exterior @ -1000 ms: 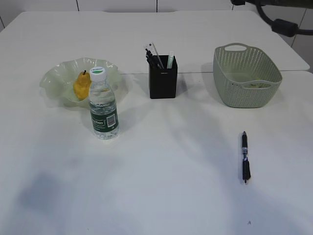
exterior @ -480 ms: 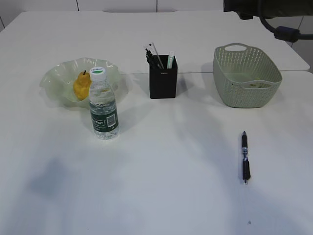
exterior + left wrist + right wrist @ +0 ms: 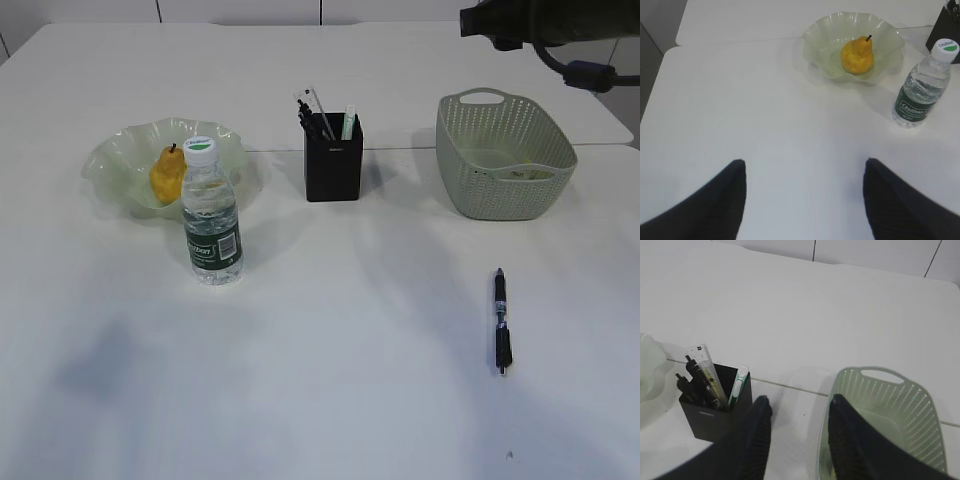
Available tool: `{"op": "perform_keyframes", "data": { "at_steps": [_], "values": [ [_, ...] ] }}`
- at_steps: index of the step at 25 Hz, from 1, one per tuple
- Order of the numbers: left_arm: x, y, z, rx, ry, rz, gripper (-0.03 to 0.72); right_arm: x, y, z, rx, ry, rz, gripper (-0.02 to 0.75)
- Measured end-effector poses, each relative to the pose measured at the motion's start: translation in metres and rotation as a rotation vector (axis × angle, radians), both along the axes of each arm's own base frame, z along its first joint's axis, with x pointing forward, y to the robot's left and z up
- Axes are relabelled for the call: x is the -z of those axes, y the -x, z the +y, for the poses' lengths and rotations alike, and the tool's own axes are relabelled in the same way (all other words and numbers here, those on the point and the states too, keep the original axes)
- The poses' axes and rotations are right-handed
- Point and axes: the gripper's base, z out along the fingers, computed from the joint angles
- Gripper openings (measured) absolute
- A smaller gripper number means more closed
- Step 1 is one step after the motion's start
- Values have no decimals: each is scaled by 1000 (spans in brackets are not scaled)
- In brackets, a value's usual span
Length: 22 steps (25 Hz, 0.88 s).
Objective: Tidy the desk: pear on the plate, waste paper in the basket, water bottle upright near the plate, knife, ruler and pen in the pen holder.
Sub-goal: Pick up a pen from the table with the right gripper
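The yellow pear point(image 3: 167, 175) lies in the ruffled glass plate point(image 3: 110, 160), and the water bottle point(image 3: 211, 215) stands upright just in front of it. The black pen holder point(image 3: 333, 165) holds the clear ruler point(image 3: 312, 102), a green-white knife point(image 3: 349, 122) and dark pens. Another black pen point(image 3: 500, 320) lies flat on the table at the right front. Pale paper scraps point(image 3: 525, 173) rest inside the sage basket point(image 3: 505, 190). My right gripper point(image 3: 799, 402) hangs open and empty high between the holder point(image 3: 705, 415) and the basket point(image 3: 905, 410). My left gripper point(image 3: 804, 167) is open over bare table, short of the plate point(image 3: 812, 37).
The right arm point(image 3: 530, 20) crosses the top right corner of the exterior view, above the basket. A seam between two tabletops point(image 3: 400, 149) runs behind the pen holder. The left wrist view shows the table's left edge point(image 3: 660, 65).
The right arm has come further down into the top right of the exterior view. Nothing on the table has moved.
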Motion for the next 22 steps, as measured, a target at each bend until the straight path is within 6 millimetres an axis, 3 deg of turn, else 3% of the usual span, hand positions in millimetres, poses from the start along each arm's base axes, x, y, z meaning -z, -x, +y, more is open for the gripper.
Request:
{"op": "perform_keyframes", "data": {
  "at_steps": [10, 22],
  "values": [
    [-1, -1, 0, 1, 0, -12, 519, 17, 14, 22, -155, 113, 189, 290],
    [-1, -1, 0, 0, -1, -12, 519, 16, 30, 20, -177, 129, 321, 290]
  ]
}}
